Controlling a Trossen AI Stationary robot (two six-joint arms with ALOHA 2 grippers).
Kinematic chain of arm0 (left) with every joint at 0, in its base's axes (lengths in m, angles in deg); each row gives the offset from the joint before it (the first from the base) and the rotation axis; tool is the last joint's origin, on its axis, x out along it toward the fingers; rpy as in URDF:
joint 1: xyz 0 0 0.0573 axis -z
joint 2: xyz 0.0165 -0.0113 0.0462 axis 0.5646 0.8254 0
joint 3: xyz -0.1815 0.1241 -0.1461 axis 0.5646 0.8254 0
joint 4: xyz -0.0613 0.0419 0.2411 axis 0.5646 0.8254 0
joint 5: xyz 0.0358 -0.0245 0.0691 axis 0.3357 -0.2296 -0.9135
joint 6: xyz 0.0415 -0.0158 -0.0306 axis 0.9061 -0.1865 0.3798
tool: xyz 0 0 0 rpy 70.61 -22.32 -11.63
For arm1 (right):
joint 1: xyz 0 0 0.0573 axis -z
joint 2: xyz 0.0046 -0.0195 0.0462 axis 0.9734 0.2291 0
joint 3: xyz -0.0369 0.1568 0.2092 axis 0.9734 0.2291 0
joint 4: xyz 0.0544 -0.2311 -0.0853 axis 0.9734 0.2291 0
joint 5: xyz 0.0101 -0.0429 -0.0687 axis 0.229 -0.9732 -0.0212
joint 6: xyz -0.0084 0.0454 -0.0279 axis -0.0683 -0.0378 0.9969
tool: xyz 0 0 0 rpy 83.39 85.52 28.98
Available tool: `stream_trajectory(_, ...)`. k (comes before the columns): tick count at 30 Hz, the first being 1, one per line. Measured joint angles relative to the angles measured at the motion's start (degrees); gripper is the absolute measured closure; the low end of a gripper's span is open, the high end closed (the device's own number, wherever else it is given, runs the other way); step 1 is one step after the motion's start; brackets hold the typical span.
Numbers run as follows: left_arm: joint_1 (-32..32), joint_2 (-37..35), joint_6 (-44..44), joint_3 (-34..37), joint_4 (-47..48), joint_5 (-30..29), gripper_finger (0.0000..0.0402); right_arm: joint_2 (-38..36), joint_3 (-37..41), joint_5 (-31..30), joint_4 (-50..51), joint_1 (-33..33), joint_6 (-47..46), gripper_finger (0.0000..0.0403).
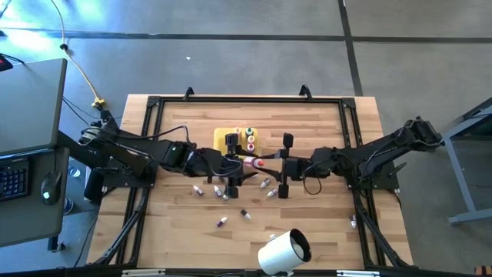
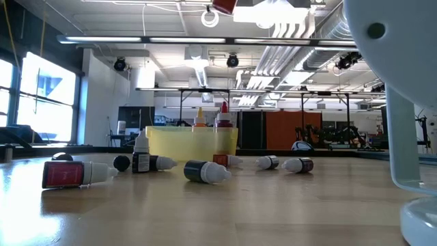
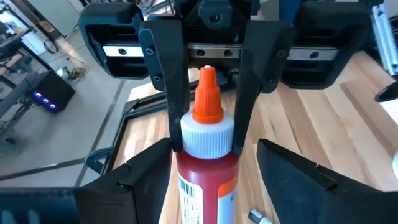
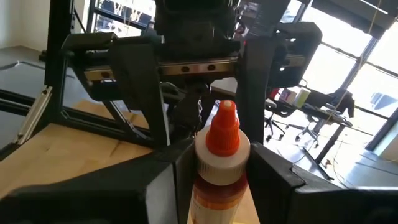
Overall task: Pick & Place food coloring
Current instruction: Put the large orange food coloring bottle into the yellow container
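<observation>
Red bottle (image 3: 205, 174) pinched by right claw (image 3: 206, 144) over mid-bench (image 1: 307, 223); left claw (image 3: 217, 183) wide. Could drop if released too soon.

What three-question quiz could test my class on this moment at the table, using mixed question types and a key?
1. True or false: the left end effector is shut on the red bottle.
2. Which colour is that bottle's tip? A orange, B green, C blue.
3. Fill in: several bottles stand upright in the yellow ___.

Key: 1 false: it is open, and the right end effector grips the bottle at its white cap. 2 A. 3 tray.
</observation>
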Motion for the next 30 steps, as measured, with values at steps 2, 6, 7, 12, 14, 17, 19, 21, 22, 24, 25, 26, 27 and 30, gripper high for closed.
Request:
stream_trajectory(2,-0.04,0.33,0.02,0.01,0.27,-0.04,0.0168,0.00,0.00,0.00,0.08,0.00,0.04,0.0284)
stream_trajectory(6,0.00,0.31,-0.05,0.02,0.19,-0.04,0.0168,0.00,0.00,1.39,-0.30,0.00,0.13,0.0284)
stream_trajectory(7,0.00,0.31,-0.09,0.02,0.21,-0.17,0.0168,0.00,0.00,2.24,-0.37,0.00,0.13,0.0284)
stream_trajectory(12,0.00,0.31,-0.09,0.02,0.15,-0.35,0.0174,0.00,0.00,2.82,-0.51,0.02,0.04,0.0284)
stream_trajectory(14,0.00,0.31,-0.11,0.02,0.12,-0.39,0.0186,0.00,0.00,2.69,-0.51,0.04,0.19,0.0284)
stream_trajectory(17,0.00,0.31,-0.11,0.02,0.15,-0.55,0.0212,0.00,0.00,2.72,-0.51,0.03,0.20,0.0284)
stream_trajectory(19,0.00,0.31,-0.14,0.02,0.15,-0.55,0.0229,0.00,0.00,2.63,-0.51,0.02,0.32,0.0284)
stream_trajectory(21,0.00,0.31,-0.22,0.02,0.15,-0.66,0.0242,0.00,0.00,2.52,-0.51,0.02,0.39,0.0284)
stream_trajectory(22,0.00,0.31,-0.24,0.02,0.15,-0.77,0.0247,0.00,0.00,2.48,-0.51,0.02,0.40,0.0284)
stream_trajectory(24,0.00,0.31,-0.26,0.02,0.17,-0.81,0.0251,0.00,0.00,2.50,-0.51,0.02,0.39,0.0283)
stream_trajectory(25,0.00,0.31,-0.28,0.02,0.17,-0.81,0.0251,0.00,0.00,2.48,-0.51,0.02,0.38,0.0281)
stream_trajectory(26,0.00,0.31,-0.26,0.02,0.17,-0.79,0.0251,0.00,0.00,2.40,-0.50,0.02,0.20,0.0278)
stream_trajectory(27,0.00,0.31,-0.21,0.02,0.17,-0.77,0.0250,0.00,0.00,2.27,-0.48,0.02,0.13,0.0274)
stream_trajectory(30,0.00,0.31,-0.12,0.02,0.20,-0.73,0.0248,0.00,0.00,2.40,-0.12,-0.13,0.13,0.0255)
